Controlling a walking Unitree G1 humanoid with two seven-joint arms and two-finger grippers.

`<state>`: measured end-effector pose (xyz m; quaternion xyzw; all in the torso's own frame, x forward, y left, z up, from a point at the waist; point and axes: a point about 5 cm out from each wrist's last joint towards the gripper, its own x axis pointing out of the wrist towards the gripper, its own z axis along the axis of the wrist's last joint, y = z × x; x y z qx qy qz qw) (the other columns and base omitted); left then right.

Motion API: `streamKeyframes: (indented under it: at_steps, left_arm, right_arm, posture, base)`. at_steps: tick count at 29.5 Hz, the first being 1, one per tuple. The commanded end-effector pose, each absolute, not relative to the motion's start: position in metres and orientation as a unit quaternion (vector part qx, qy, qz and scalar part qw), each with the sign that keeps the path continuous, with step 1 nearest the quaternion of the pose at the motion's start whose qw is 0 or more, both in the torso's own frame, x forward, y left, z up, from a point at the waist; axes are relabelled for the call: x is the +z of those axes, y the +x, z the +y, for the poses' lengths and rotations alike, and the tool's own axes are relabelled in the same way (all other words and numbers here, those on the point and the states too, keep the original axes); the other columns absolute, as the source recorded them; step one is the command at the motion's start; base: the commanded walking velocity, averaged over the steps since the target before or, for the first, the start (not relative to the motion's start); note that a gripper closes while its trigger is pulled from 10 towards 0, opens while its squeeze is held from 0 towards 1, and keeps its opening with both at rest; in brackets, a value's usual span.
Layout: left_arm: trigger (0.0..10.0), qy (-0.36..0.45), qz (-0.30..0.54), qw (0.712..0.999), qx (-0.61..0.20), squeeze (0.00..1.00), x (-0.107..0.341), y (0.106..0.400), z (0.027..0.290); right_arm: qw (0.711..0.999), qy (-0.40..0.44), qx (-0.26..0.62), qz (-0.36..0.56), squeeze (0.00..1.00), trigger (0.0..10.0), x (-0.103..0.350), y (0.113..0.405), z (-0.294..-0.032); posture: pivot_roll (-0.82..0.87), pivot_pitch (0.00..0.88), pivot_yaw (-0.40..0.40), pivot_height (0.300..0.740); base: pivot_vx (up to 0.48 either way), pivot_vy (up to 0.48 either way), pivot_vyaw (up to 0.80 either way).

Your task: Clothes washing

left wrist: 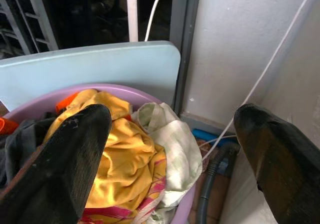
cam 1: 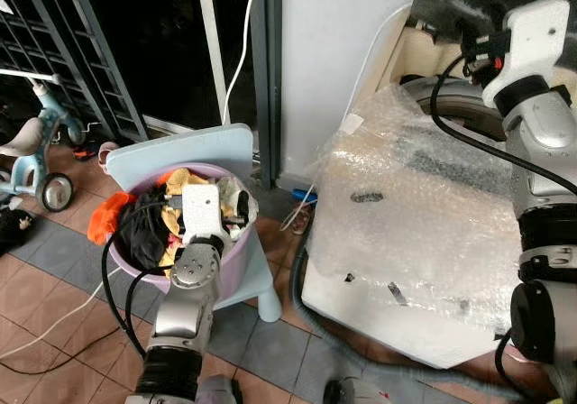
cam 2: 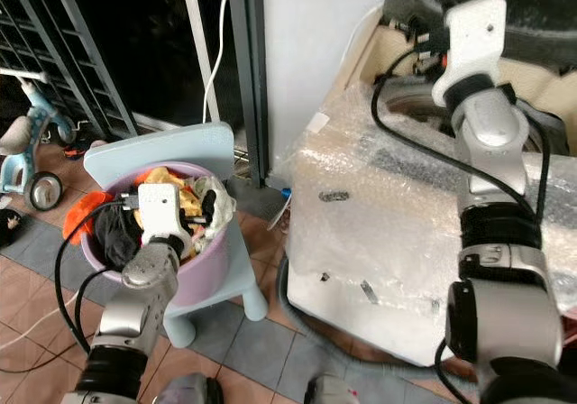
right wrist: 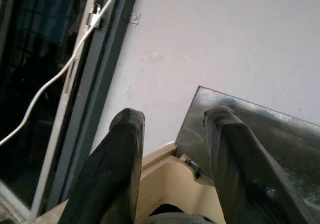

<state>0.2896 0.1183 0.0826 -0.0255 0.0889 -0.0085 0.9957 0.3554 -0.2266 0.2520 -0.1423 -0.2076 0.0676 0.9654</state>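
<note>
A purple basin [cam 1: 236, 251] heaped with clothes stands on a light blue plastic chair [cam 1: 207, 142]. On top lie a yellow garment [left wrist: 125, 149] and a pale green-white cloth [left wrist: 175, 144], with black and orange pieces [cam 1: 108, 213] to the left. My left gripper [left wrist: 170, 149] hovers just above the heap, open wide, nothing between its fingers [left wrist: 65, 159]. The washing machine [cam 1: 424, 206], wrapped in bubble wrap, stands to the right with its dark lid [right wrist: 260, 129] raised. My right gripper [right wrist: 172, 149] is held high beside that lid, open and holding nothing.
A grey hose [cam 1: 325, 323] curls on the tiled floor between chair and machine. A white wall [cam 1: 343, 52] and a dark door frame rise behind. A child's tricycle [cam 1: 32, 151] and a metal gate [cam 1: 72, 52] are at the left. White cables trail over the floor.
</note>
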Motion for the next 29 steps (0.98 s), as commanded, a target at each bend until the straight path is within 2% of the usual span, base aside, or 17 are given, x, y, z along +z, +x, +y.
streamKeyframes:
  at_steps: [1, 5, 7, 8, 9, 11, 13, 16, 18, 20, 25, 27, 29]
  left_arm:
    - [10.0, -0.065, 0.094, 0.993, -0.008, 0.0, 0.085, 0.287, 0.114]
    - [10.0, -0.061, 0.083, 0.994, -0.022, 0.0, 0.089, 0.287, 0.113]
    - [10.0, -0.06, 0.083, 0.995, -0.022, 0.0, 0.089, 0.287, 0.114]
    - [10.0, -0.057, 0.082, 0.995, -0.023, 0.0, 0.089, 0.287, 0.114]
    - [10.0, -0.067, 0.088, 0.994, -0.015, 0.0, 0.088, 0.288, 0.116]
    - [10.0, -0.072, 0.09, 0.993, -0.012, 0.0, 0.089, 0.288, 0.117]
    - [10.0, -0.075, 0.091, 0.993, -0.011, 0.0, 0.09, 0.288, 0.118]
    - [10.0, -0.045, 0.074, 0.996, -0.023, 0.0, 0.093, 0.283, 0.119]
    - [10.0, -0.031, 0.071, 0.997, -0.031, 0.0, 0.093, 0.28, 0.118]
    - [10.0, -0.026, 0.071, 0.996, -0.037, 0.0, 0.092, 0.278, 0.117]
    - [10.0, -0.015, 0.07, 0.997, -0.019, 0.0, 0.094, 0.282, 0.12]
    - [10.0, -0.014, 0.069, 0.997, -0.019, 0.0, 0.094, 0.282, 0.121]
    - [10.0, -0.008, 0.064, 0.998, -0.015, 0.0, 0.095, 0.283, 0.121]
  right_arm:
    - [0.974, -0.101, 0.055, -0.197, 1.0, 10.0, 0.233, 0.334, -0.218]
    - [0.976, -0.099, 0.07, -0.178, 1.0, 10.0, 0.199, 0.302, -0.192]
    - [0.977, -0.098, 0.072, -0.174, 1.0, 10.0, 0.196, 0.298, -0.189]
    - [0.976, -0.113, 0.078, -0.166, 0.91, 10.0, 0.188, 0.293, -0.183]
    - [0.974, -0.145, 0.08, -0.152, 0.0, 10.0, 0.173, 0.28, -0.177]
    - [0.978, -0.137, 0.067, -0.14, 0.0, 10.0, 0.165, 0.275, -0.178]
    - [0.992, -0.085, 0.031, -0.087, 0.0, 10.0, 0.144, 0.265, -0.183]
    - [0.998, -0.049, 0.03, -0.03, 0.0, 10.0, 0.119, 0.256, -0.179]
    - [1.0, -0.022, -0.003, 0.014, 0.0, 10.0, 0.104, 0.254, -0.178]
    - [0.999, 0.013, 0.025, 0.018, 0.0, 10.0, 0.1, 0.252, -0.168]
    - [0.999, -0.005, 0.039, 0.017, 0.0, 10.0, 0.101, 0.251, -0.161]
    - [0.999, -0.025, 0.016, 0.023, 0.0, 10.0, 0.099, 0.253, -0.163]
    - [0.996, 0.05, 0.045, 0.052, 0.0, 10.0, 0.094, 0.25, -0.161]
  posture:
    - [-0.09, 0.0, 0.011, 0.74]
    - [-0.1, 0.0, 0.02, 0.74]
    - [-0.1, 0.0, 0.021, 0.74]
    - [-0.1, 0.0, 0.022, 0.74]
    - [-0.1, 0.0, 0.022, 0.74]
    - [-0.09, 0.0, 0.021, 0.74]
    - [-0.09, 0.0, 0.021, 0.74]
    - [-0.08, 0.0, 0.02, 0.74]
    - [-0.07, 0.0, 0.022, 0.74]
    - [-0.06, 0.0, 0.024, 0.74]
    - [-0.06, 0.0, 0.027, 0.74]
    - [-0.06, 0.0, 0.027, 0.74]
    - [-0.06, 0.0, 0.027, 0.74]
  base:
    - [0.0, 0.0, 0.0]
    - [0.0, 0.0, 0.0]
    - [0.0, 0.0, 0.0]
    - [0.0, 0.0, 0.0]
    - [0.0, 0.0, 0.0]
    - [0.0, 0.0, 0.0]
    - [0.0, 0.0, 0.0]
    - [0.0, 0.0, 0.0]
    - [0.0, 0.0, 0.0]
    - [0.0, 0.311, 0.0]
    - [0.0, 0.448, 0.0]
    - [0.0, 0.48, 0.0]
    - [0.0, 0.48, 0.0]
